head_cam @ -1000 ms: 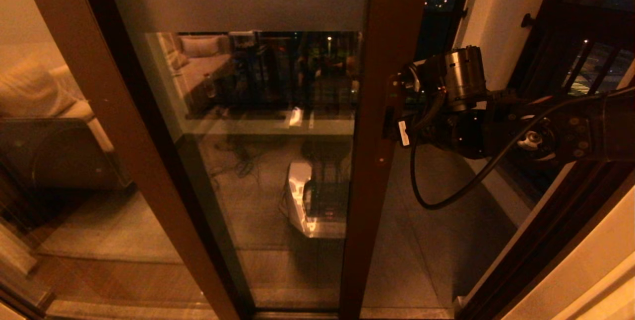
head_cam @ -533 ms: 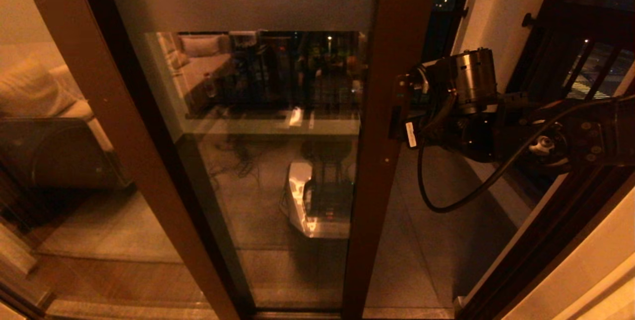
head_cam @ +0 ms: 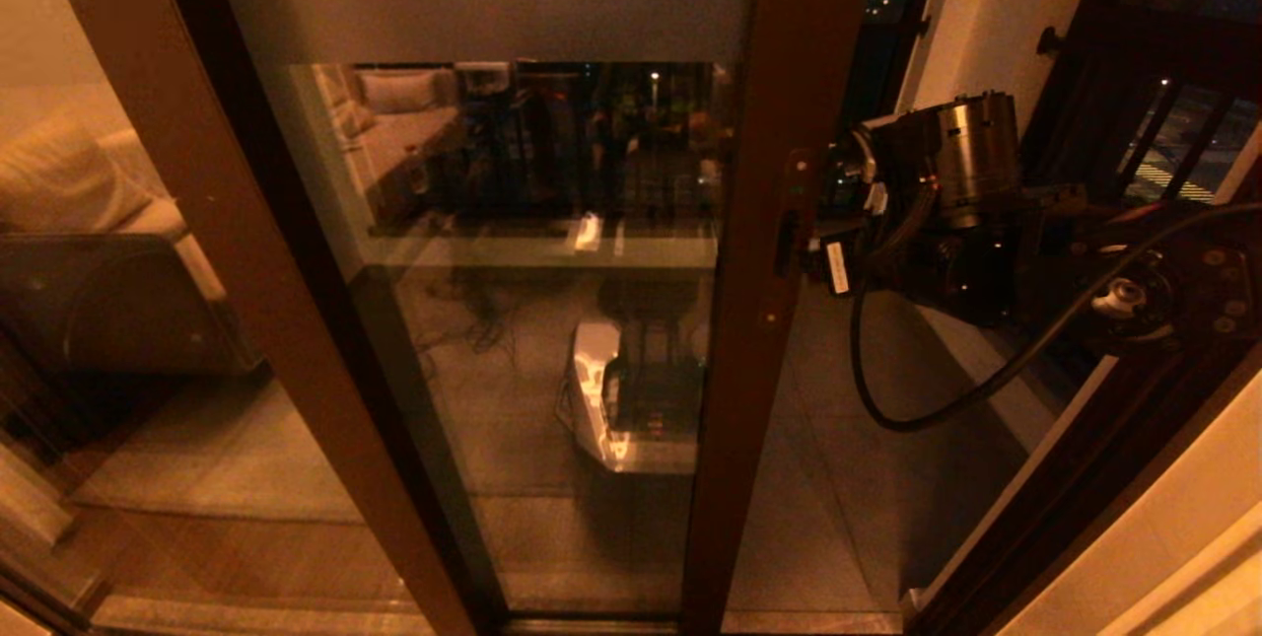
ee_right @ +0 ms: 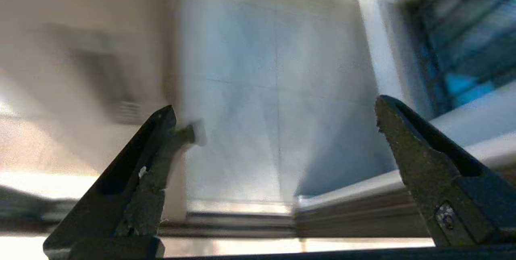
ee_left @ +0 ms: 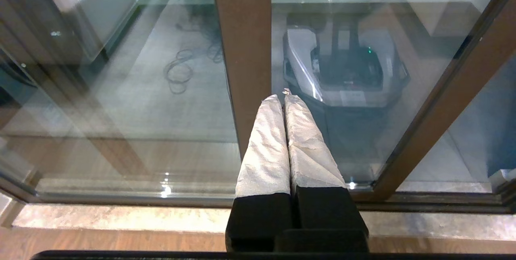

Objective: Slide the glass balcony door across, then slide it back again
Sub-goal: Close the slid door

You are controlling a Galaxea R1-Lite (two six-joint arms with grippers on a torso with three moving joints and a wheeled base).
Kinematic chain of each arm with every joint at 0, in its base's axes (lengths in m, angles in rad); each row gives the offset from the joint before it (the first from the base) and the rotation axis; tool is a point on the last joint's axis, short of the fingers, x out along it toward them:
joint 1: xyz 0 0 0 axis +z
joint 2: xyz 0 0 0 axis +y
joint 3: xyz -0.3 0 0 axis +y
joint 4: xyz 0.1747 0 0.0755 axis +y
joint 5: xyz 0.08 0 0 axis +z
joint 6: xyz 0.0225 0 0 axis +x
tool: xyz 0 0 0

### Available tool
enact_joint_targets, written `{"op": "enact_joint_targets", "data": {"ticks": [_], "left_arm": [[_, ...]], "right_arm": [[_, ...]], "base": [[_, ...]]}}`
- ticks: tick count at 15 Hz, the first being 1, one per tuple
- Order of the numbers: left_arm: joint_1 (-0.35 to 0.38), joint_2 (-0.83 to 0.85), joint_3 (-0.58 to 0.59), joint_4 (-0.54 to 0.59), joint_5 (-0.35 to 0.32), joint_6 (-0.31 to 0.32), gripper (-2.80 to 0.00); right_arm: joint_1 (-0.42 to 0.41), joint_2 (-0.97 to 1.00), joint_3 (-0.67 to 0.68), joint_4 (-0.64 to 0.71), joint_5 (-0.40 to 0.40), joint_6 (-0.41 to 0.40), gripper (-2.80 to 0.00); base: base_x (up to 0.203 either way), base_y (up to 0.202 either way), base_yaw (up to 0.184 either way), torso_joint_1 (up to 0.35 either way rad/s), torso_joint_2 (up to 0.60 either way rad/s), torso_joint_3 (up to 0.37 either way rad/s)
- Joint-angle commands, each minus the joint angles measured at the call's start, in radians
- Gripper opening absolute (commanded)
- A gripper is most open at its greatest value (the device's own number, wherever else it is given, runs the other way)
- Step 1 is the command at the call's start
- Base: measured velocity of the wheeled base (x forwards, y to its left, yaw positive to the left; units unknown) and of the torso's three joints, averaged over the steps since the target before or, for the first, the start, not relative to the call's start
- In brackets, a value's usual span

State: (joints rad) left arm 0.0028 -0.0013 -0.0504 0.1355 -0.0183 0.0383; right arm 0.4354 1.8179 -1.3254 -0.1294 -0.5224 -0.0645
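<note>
One glass balcony door (head_cam: 513, 251) upright, long axis vertical | right pincer (ee_right: 278, 131) wide, empty

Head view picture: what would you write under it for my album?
Right gripper just to the right of the handle slot of the glass balcony door, gap showing beside it.

Beige sofa (head_cam: 69, 192) behind the glass, black-barred balcony windows (head_cam: 1173, 138) beyond.
</note>
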Motion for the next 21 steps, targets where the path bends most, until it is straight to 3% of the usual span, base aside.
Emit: {"op": "enact_joint_targets", "data": {"ticks": [1,5,10,16,21], "left_arm": [[0.0,0.001,0.0,0.001,0.0,0.0,-2.8],[0.0,0.001,0.0,0.001,0.0,0.0,-2.8],[0.0,0.001,0.0,0.001,0.0,0.0,-2.8],[0.0,0.001,0.0,0.001,0.0,0.0,-2.8],[0.0,0.001,0.0,0.001,0.0,0.0,-2.8]], "right_arm": [[-0.004,0.004,0.001,-0.007,0.004,0.0,0.0],[-0.024,0.013,0.006,-0.041,0.005,-0.022,0.0],[-0.006,-0.13,0.107,-0.042,0.017,-0.064,0.0],[0.132,-0.168,0.101,-0.041,0.039,-0.056,0.0],[0.131,-0.064,0.038,-0.042,0.033,-0.055,0.0]], "base": [[0.0,0.0,0.0,0.0,0.0,0.0],[0.0,0.0,0.0,0.0,0.0,0.0],[0.0,0.0,0.0,0.0,0.0,0.0],[0.0,0.0,0.0,0.0,0.0,0.0],[0.0,0.0,0.0,0.0,0.0,0.0]]}}
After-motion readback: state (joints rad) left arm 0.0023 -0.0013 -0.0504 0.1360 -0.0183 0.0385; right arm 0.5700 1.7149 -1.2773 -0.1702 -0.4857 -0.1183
